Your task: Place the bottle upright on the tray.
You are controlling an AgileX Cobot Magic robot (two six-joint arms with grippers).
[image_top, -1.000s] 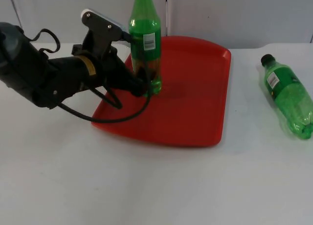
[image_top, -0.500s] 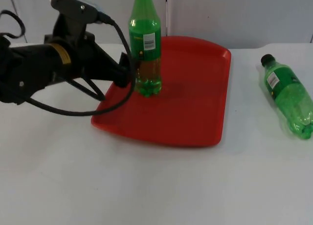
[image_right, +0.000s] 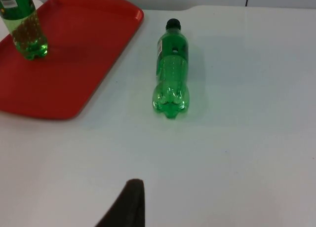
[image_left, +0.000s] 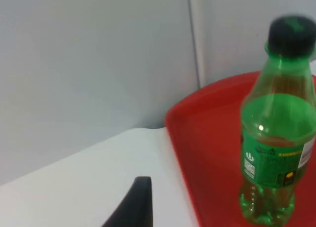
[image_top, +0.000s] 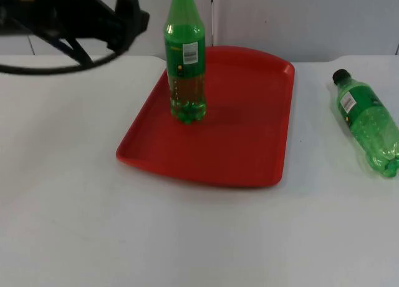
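Left gripper [image_top: 134, 22] raised beside the upright bottle [image_top: 185, 62] on tray [image_top: 249, 150], apart, holding nothing; finger spread unclear.

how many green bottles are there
2. One bottle stands upright on the red tray; the other lies on its side on the table right of the tray.

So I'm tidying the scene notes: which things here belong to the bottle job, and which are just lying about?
Part of the job:
- upright bottle, standing on the tray
- red tray
- left gripper, raised at the table's far left, off the bottle

Lying about:
- second bottle, on its side on the table right of the tray
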